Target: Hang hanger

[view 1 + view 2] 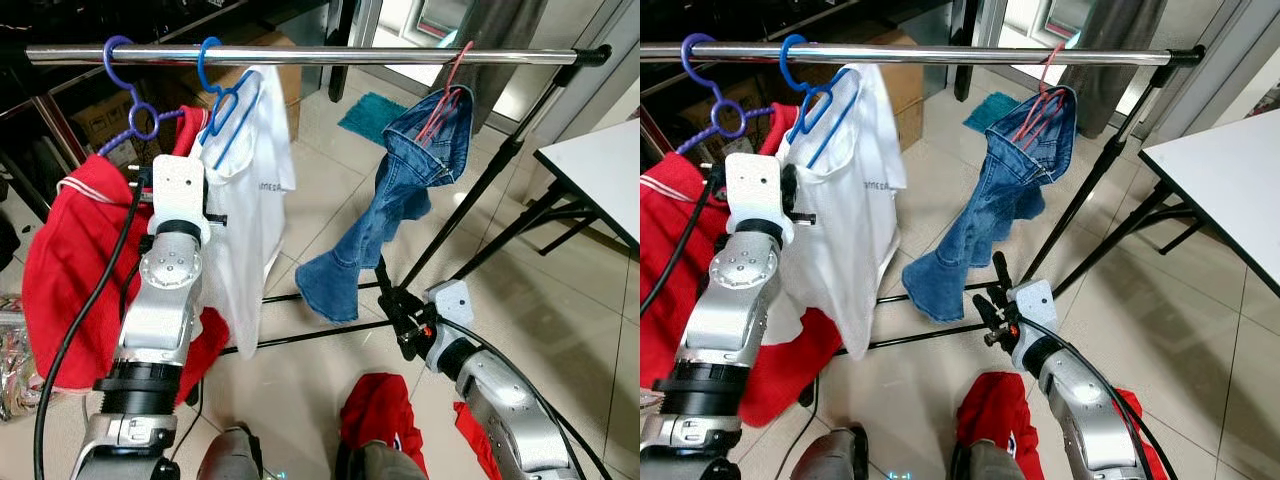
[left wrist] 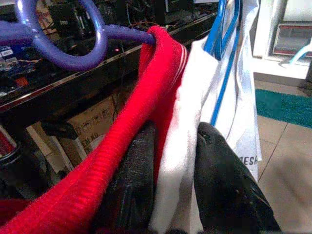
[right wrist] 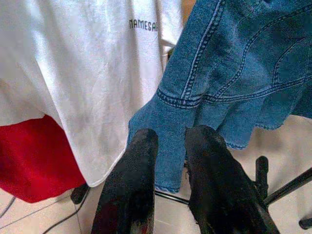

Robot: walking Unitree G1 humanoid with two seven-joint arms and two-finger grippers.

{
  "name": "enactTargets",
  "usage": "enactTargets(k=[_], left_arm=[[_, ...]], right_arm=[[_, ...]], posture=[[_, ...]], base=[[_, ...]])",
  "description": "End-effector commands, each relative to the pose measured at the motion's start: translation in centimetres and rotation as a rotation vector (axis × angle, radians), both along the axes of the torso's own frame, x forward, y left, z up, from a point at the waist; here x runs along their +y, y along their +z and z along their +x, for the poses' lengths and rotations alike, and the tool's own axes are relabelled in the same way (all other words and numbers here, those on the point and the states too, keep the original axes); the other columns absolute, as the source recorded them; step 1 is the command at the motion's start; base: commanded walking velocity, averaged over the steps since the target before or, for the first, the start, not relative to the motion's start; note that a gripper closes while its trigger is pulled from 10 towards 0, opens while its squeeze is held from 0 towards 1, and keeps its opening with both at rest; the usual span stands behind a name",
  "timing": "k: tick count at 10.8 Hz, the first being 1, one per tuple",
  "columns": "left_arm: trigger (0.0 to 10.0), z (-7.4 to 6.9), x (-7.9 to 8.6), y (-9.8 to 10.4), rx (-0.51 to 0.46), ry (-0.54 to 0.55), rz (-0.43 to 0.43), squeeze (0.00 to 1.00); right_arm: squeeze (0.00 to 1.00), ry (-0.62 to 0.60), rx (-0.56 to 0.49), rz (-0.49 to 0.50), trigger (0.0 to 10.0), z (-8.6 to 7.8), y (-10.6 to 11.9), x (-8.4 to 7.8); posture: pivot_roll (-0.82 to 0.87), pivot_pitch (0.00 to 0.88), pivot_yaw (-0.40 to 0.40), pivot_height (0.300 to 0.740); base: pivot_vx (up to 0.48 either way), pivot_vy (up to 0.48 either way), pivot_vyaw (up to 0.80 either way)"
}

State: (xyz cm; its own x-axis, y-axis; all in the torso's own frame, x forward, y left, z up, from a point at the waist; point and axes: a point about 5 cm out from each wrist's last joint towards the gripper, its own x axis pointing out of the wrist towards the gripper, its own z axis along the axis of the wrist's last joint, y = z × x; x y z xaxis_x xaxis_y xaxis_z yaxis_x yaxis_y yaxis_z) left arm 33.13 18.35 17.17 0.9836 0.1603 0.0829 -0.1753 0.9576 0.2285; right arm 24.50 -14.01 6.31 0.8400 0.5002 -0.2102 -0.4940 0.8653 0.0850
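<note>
Rail (image 1: pixel 330 54) of a chrome clothes rack runs across the top of the head views. Three hangers hook over it: a purple hanger (image 1: pixel 135 105) carrying a red garment (image 1: pixel 70 270), a blue hanger (image 1: pixel 222 95) carrying a white T-shirt (image 1: pixel 250 210), and, well apart towards the robot's right, a pink hanger (image 1: pixel 445 95) carrying blue jeans (image 1: pixel 390 215).

The left gripper (image 2: pixel 168 195) is raised just below the purple and blue hangers. Its jaws stand slightly apart with cloth between them: a fold of the white T-shirt lies in the gap, the red garment's ribbed edge outside it.

The right gripper (image 3: pixel 170 180) hangs low near the rack's black base bars (image 1: pixel 320 335), jaws nearly together and holding nothing, pointing at the hem of the jeans.

More red cloth (image 1: pixel 380 415) lies on the tiled floor (image 1: pixel 560 270) by the robot's feet.

The risks, as a judgement: with the white T-shirt caught in the left jaws, pulling the arm away could drag it, tip the purple or blue hanger, or slide a hook off the rail. The red garment sits unevenly and could slip off.
</note>
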Motion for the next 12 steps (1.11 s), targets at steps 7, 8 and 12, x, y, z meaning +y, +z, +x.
enactTargets(k=[7, 8, 12], left_arm=[[10.0, -1.1, -0.5, -1.9, 0.069, 0.036, -0.040, 0.00], [10.0, -1.1, -0.5, -1.9, 0.069, 0.036, -0.040, 0.00], [10.0, -1.1, -0.5, -1.9, 0.069, 0.036, -0.040, 0.00]], right_arm=[[0.00, -0.023, 0.001, -0.002, 10.0, 0.4, -0.3, -0.3], [0.00, -0.023, 0.001, -0.002, 10.0, 0.4, -0.3, -0.3], [0.00, -0.023, 0.001, -0.002, 10.0, 0.4, -0.3, -0.3]], posture=[[0.17, 0.093, -0.070, 0.740], [0.17, 0.093, -0.070, 0.740], [0.17, 0.093, -0.070, 0.740]], base=[[0.000, 0.000, 0.00], [0.000, 0.000, 0.00], [0.000, 0.000, 0.00]])
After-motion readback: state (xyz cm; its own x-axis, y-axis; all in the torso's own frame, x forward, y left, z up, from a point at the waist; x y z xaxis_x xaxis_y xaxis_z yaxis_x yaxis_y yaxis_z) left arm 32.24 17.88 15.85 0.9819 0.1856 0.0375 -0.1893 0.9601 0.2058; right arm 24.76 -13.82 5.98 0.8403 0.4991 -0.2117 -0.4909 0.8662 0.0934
